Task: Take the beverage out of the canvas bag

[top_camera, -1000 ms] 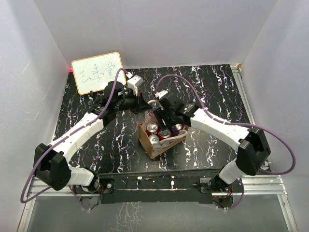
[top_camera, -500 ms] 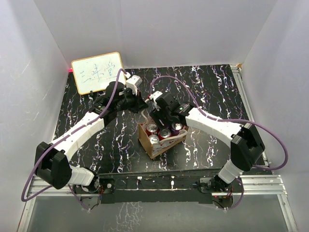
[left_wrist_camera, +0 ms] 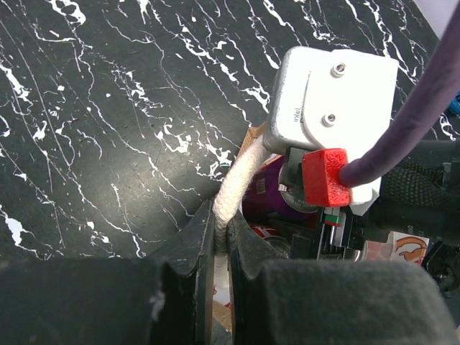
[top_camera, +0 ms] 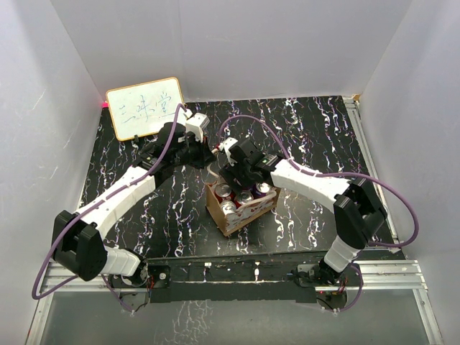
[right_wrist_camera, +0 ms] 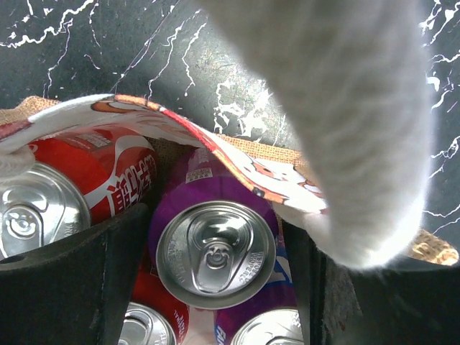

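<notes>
- Sitting nearest on the tabletop, the canvas bag stands open, full of upright cans.
- My right tool straddles the purple can, fingers apart, ready to squeeze.
- Beyond it, my left tool is clamped on the white handle, pulling it clear of the mouth.

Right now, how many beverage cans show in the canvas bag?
4 in right wrist view: red can left, purple can centre, second red can and second purple can along the bottom. The canvas bag may hide more.

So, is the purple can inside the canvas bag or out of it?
Inside: the purple can stands upright in the canvas bag beside red cans, the open right gripper straddling it.
</notes>
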{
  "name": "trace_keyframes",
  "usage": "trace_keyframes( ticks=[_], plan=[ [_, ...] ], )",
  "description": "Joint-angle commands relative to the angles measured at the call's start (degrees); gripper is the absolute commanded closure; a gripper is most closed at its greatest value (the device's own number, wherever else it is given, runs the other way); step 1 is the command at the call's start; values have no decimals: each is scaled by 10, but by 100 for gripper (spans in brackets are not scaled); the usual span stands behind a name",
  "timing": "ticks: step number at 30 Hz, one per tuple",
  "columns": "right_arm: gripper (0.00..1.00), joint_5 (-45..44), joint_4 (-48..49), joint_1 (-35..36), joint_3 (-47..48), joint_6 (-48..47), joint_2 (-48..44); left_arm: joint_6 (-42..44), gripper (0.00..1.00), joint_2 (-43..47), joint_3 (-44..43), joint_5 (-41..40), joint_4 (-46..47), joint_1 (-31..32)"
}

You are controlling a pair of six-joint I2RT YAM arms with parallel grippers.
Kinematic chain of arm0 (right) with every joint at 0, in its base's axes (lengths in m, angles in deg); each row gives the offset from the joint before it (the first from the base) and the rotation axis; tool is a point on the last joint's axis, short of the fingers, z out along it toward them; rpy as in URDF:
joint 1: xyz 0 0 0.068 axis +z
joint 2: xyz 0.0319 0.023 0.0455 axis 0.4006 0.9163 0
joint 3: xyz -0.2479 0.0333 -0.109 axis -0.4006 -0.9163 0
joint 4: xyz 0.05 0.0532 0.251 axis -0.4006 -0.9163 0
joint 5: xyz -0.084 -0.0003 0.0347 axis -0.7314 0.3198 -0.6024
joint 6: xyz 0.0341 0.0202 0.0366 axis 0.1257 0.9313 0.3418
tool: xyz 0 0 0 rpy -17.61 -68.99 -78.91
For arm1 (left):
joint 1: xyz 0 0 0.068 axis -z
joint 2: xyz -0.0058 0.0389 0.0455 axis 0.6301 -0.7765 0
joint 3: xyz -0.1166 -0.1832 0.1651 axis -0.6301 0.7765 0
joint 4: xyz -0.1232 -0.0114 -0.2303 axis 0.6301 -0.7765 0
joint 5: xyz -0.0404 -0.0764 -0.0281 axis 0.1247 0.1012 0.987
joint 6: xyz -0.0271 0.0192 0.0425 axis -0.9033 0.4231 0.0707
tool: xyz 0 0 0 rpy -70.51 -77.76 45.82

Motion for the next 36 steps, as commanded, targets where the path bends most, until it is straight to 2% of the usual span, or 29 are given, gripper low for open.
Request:
trace_keyframes(
  ticks=[1, 11, 18, 22, 36],
  plan=[
    [21, 12, 19, 2, -12, -4, 10, 3, 100, -5, -19, -17, -22, 3],
    [25, 9, 29, 1, -29, 19, 12, 3, 100, -5, -20, -31, -27, 3],
    [47, 9, 26, 2, 3, 46, -11, 1, 100, -5, -20, -27, -26, 2],
    [55, 4, 26, 2, 28, 57, -32, 1, 100, -18, -20, -26, -26, 2],
    [73, -28, -32, 2, 114, 107, -67, -1, 100, -23, -23, -21, -26, 2]
  ],
)
